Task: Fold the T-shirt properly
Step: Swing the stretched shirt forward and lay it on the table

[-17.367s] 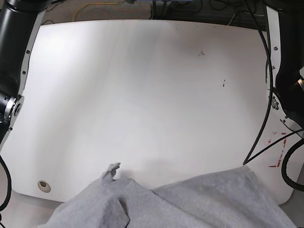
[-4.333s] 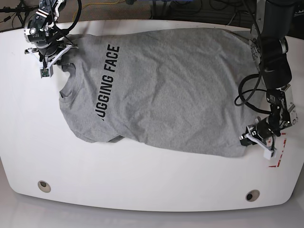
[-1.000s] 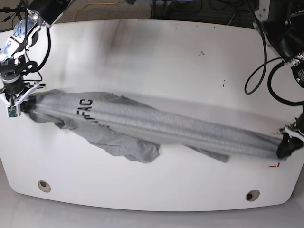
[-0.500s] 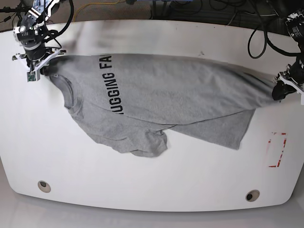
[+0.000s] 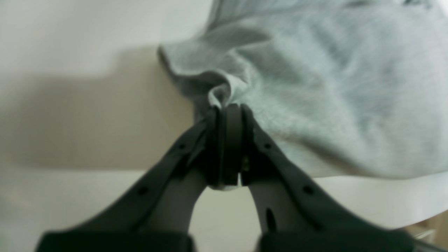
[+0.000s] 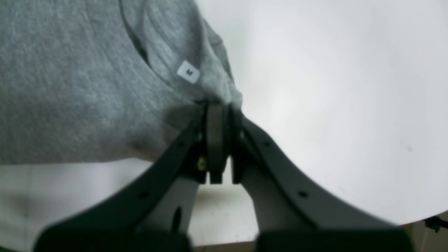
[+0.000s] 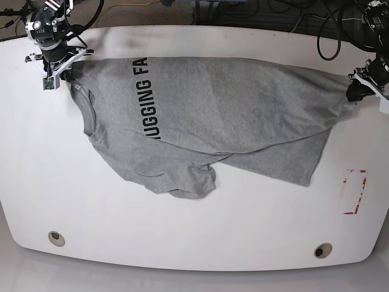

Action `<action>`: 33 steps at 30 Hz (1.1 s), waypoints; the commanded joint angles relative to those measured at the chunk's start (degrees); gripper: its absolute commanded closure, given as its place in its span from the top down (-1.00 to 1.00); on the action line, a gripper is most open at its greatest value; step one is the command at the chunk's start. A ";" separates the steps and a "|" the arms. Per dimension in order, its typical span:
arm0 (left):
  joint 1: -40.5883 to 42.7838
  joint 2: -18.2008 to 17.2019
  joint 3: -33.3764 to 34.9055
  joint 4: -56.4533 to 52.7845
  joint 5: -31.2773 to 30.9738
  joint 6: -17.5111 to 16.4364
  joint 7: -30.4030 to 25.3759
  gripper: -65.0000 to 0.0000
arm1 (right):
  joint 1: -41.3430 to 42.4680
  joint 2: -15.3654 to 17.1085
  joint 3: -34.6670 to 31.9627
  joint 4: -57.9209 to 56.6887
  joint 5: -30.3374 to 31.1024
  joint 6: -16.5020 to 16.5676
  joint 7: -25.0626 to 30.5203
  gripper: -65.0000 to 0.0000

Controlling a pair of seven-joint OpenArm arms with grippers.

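A robotics lab or test bench is indicated. A bare white table [image 7: 200, 231] is seen, with loose cables [image 7: 285, 18] trailing behind it and red tape marks [image 7: 354, 191] stuck near one edge.

Right pincer [image 6: 219, 140] clamped on T-shirt [image 6: 80, 87] shoulder

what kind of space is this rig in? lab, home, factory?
Most likely a robotics lab bench. A bare white table with red tape marks, loose cables along its far edge, and two arms whose left gripper and right gripper hold a T-shirt.
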 commanded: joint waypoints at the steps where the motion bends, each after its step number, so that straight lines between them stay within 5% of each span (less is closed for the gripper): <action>1: -0.11 -1.38 -0.31 1.01 0.60 -0.34 -1.26 -1.00 | -0.11 0.57 0.31 0.97 0.31 -0.10 1.34 -0.99; 12: 0.77 -1.38 -0.31 1.01 8.16 -0.70 -1.26 -1.00 | -0.11 0.57 0.22 0.97 0.31 -0.10 1.34 -0.99; 19: 0.68 -1.29 -0.31 -0.31 12.20 -7.77 -1.17 -1.00 | -0.11 0.48 0.04 0.97 0.31 -0.10 1.34 -1.00; 33: 0.77 -1.29 -0.31 -2.16 17.04 -7.77 -1.17 -0.97 | -0.11 0.48 0.04 0.97 0.31 -0.19 1.34 -1.00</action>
